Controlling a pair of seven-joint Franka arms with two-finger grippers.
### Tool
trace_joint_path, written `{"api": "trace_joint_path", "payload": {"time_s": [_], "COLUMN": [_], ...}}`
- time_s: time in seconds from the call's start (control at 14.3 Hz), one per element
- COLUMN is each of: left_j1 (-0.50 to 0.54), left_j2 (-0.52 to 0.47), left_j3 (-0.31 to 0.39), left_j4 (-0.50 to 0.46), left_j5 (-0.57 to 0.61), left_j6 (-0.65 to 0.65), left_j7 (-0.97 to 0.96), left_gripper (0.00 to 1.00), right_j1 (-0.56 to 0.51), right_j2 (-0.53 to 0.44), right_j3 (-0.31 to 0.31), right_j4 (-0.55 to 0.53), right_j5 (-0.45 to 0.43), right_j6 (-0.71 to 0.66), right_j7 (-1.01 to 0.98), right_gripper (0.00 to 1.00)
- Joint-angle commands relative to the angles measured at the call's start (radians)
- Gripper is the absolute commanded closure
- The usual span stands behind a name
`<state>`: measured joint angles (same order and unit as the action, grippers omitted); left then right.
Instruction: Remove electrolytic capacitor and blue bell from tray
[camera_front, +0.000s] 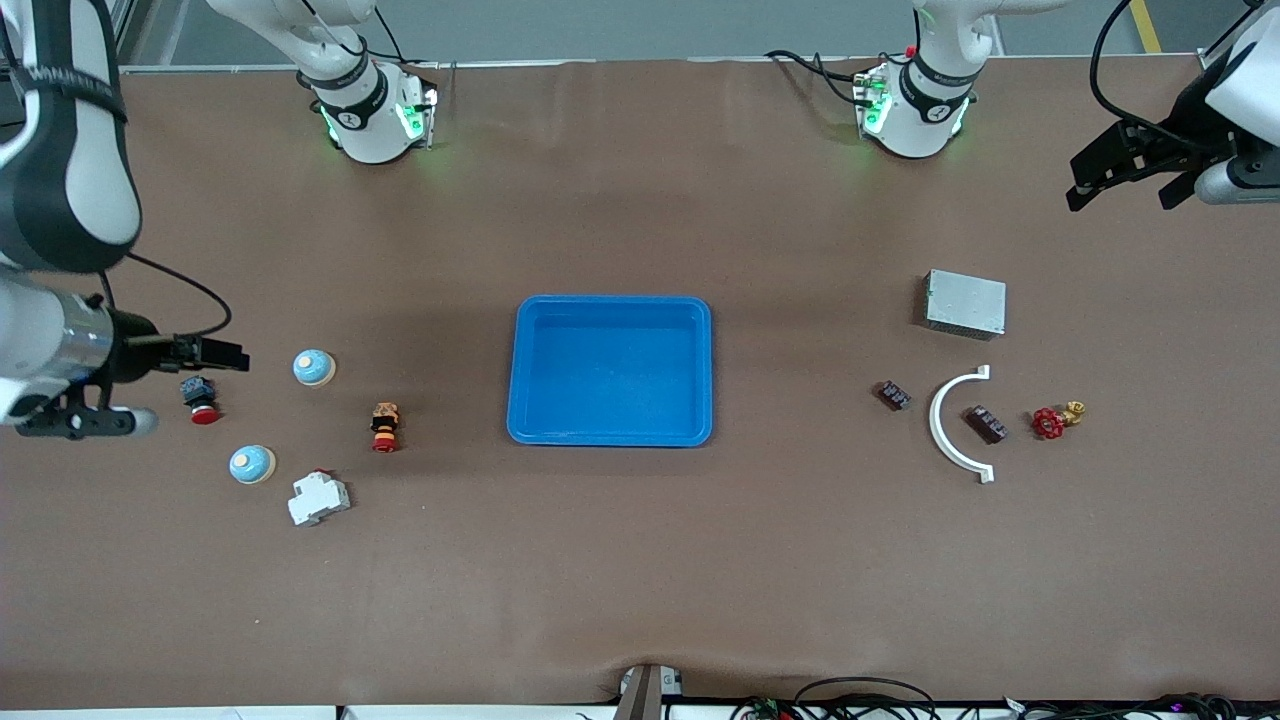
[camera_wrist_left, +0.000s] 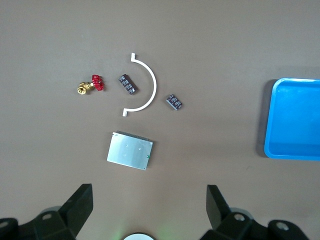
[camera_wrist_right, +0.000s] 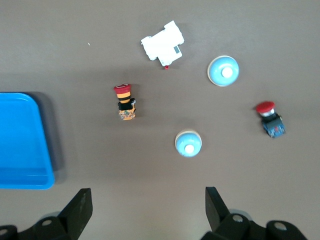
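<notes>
Two domed blue bells (camera_front: 314, 368) (camera_front: 251, 464) are sitting toward the right arm's end; two dark ribbed capacitors (camera_front: 894, 395) (camera_front: 984, 424) are flanking a white plastic arc (camera_front: 945, 425). Left end effector (camera_front: 1125, 170) and right end effector (camera_front: 205, 352) are hanging released, empty, over the brown counter (camera_front: 640, 560).

We see the tray (camera_front: 610, 370) at frame centre, two bells (camera_front: 314, 368) (camera_front: 251, 464) at centre-left, and two capacitors (camera_front: 894, 395) (camera_front: 984, 424) flanking the bracket (camera_front: 945, 425) at centre-right.

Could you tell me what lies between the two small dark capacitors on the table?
The white curved bracket arcs between the two capacitors, clearest in the left wrist view.
</notes>
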<state>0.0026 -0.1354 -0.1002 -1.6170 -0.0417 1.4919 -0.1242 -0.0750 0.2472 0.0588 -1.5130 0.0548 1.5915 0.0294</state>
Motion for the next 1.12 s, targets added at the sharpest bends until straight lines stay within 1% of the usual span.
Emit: {"api": "trace_joint_path", "payload": {"time_s": [0.0, 0.28, 0.49, 0.7, 0.91, 1.05], "left_j1": [0.008, 0.011, 0.013, 0.011, 0.014, 0.014], "left_j2": [-0.023, -0.024, -0.024, -0.023, -0.009, -0.003], "left_j3": [-0.015, -0.016, -0.016, -0.018, -0.012, -0.007], "left_j4": [-0.014, -0.009, -0.009, -0.009, 0.022, 0.029], "left_j5": [0.013, 0.011, 0.011, 0.011, 0.013, 0.013], "left_j6": [-0.002, -0.015, -0.016, -0.016, -0.016, -0.016], "left_j7": [-0.008, -0.011, -0.014, -0.014, -0.008, -0.006], "left_gripper": [0.0, 0.0, 0.0, 0.0, 0.0, 0.0], "right_j1": [0.0, -0.005, 0.004, 0.015, 0.026, 0.02], "right_j2": [-0.146, -0.239, -0.241, -0.24, -0.24, -0.24], "right_j3": [-0.014, -0.014, -0.01, -0.004, -0.008, -0.013], "right_j4": [-0.064, -0.072, -0.049, -0.055, -0.061, -0.067], "right_j5": [0.016, 0.016, 0.007, 0.01, -0.009, -0.012], "right_j6": [0.007, -0.004, -0.019, -0.031, -0.036, -0.036], "right_j7": [0.035, 0.036, 0.059, 0.184, 0.141, 0.032], "right_gripper": [0.0, 0.0, 0.0, 0.0, 0.0, 0.0]}}
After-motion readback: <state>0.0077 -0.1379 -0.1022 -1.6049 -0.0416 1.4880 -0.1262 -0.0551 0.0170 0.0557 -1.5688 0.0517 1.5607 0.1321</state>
